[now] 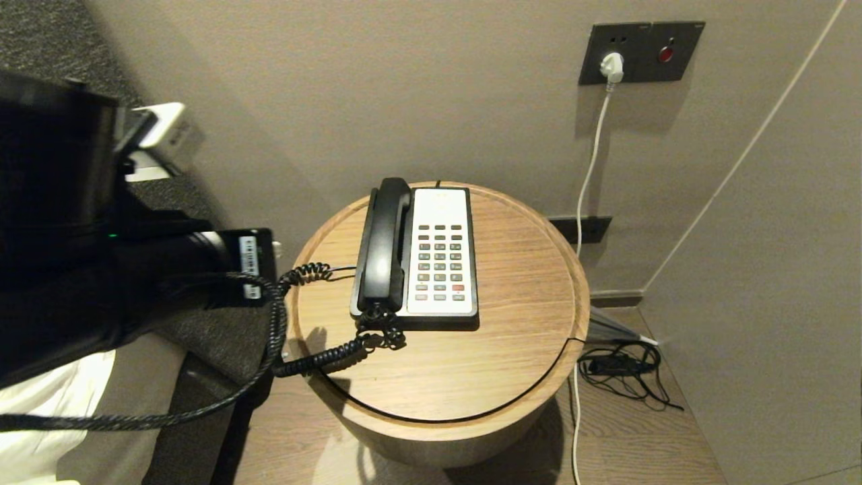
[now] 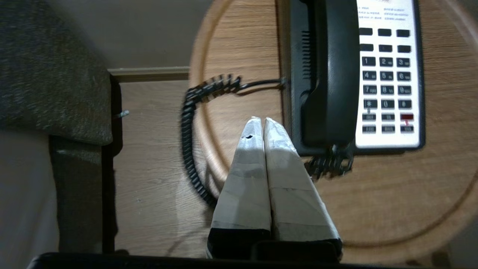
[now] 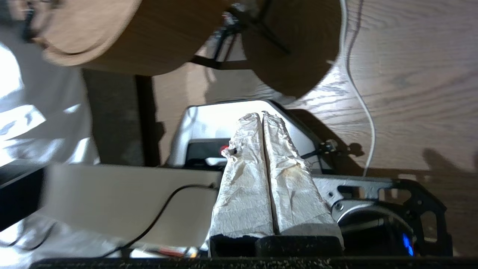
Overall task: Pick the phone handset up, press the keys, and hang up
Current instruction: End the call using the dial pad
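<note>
Handset: you see one black handset [image 1: 385, 246] lying in its cradle on the left side of the phone [image 1: 441, 252], long and curved, earpiece toward the wall, mouthpiece toward you.
Phone: one, a white face in a black frame, with rows of dark keys [image 1: 440, 259] and a single red key among the bottom rows.
Cord: one black coiled cord [image 1: 316, 353] runs from the handset's near end, loops over the table's near-left edge and comes back to the phone's left side.
Table: one round wooden table [image 1: 518, 323] with a raised rim; the phone sits a little behind its middle, close to the wall.
Left pincer: in the left wrist view your left pincer [image 2: 260, 121] has its two taped fingers pressed together, holding nothing. It hovers at the table's left edge, well left of the handset, clear of it but close to the cord.
Right pincer: your right pincer [image 3: 261, 116] is also closed, fingers together and empty, down low beside the table base over the robot's base, well away from the handset.
Wall: one socket plate [image 1: 640, 52] with one white plug, its white cable [image 1: 587, 182] hanging to the floor.
</note>
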You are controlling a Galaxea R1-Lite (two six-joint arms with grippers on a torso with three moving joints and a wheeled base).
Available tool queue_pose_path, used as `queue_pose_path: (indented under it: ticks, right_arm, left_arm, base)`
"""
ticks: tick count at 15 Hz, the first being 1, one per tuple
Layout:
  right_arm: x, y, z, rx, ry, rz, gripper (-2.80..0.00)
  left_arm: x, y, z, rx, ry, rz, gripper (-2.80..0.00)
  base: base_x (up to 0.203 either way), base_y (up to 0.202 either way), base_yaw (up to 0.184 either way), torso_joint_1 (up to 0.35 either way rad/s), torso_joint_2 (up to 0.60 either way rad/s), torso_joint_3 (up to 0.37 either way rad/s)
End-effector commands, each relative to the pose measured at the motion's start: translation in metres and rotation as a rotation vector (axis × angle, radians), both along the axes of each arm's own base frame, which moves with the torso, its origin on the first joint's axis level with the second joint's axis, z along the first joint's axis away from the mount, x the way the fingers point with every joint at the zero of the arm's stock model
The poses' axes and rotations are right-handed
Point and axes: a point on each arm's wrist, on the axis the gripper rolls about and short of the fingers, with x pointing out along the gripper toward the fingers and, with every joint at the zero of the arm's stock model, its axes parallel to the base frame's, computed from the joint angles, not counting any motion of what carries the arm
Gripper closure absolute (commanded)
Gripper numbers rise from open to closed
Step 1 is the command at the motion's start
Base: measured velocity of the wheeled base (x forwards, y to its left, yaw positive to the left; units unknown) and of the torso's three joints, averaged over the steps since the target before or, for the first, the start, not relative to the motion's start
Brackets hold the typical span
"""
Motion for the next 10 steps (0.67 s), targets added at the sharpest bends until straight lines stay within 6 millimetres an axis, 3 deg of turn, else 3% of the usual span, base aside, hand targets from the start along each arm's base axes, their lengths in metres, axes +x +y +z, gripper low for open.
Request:
queue_pose_path:
  ticks: [1,3,6,8,10]
  right_arm:
    - [-0.001,0.000,0.026,0.011,-0.007,0.010,0.00]
    - [0.028,0.011,0.049,-0.013,0.070,0.018,0.00]
    - [0.092,0.037,0.088,-0.029,0.160,0.052,0.00]
    - [0.143,0.062,0.104,-0.038,0.210,0.087,0.00]
    - [0.182,0.096,0.113,-0.057,0.231,0.161,0.00]
  left_arm:
    - [-0.038,0.035,0.010,-0.069,-0.080,-0.004,0.00]
    - [-0.050,0.055,0.001,-0.088,-0.077,0.000,0.00]
    - [-0.067,0.069,-0.010,-0.100,-0.084,-0.046,0.00]
    - [-0.072,0.073,-0.015,-0.116,-0.081,-0.041,0.00]
    - [-0.074,0.075,-0.037,-0.141,-0.017,-0.013,0.00]
  base:
    - [0.000,0.000,0.000,0.000,0.00,0.000]
    - [0.000,0.000,0.000,0.000,0.00,0.000]
    - [0.000,0.000,0.000,0.000,0.00,0.000]
    - [0.000,0.000,0.000,0.000,0.00,0.000]
    - [0.000,0.000,0.000,0.000,0.00,0.000]
